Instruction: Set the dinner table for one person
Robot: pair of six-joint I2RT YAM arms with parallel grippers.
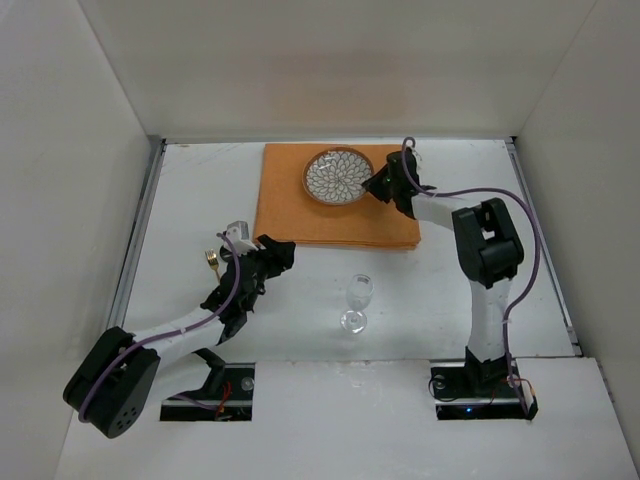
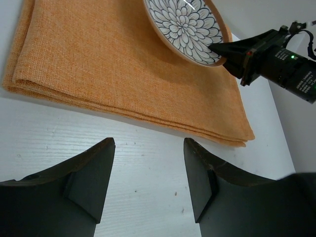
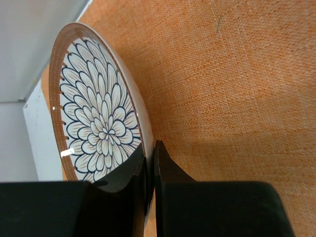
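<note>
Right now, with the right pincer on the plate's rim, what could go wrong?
The right pincer pinches only the edge of the round flower-patterned ceramic plate, so it may slip or tilt. Dragging it could bunch the folded orange cloth mat. The open left pincer, if swung, could topple the clear stemmed glass nearby.

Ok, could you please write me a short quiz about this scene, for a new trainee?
1. True or false: the right gripper is shut on the rim of the flower-patterned plate.
2. Where does the wine glass stand?
A) on the orange cloth mat
B) on the bare dinner table
C) on the plate
3. Fill in: the left gripper is open and holds ____.
Key: 1 true; 2 B; 3 nothing.
</note>
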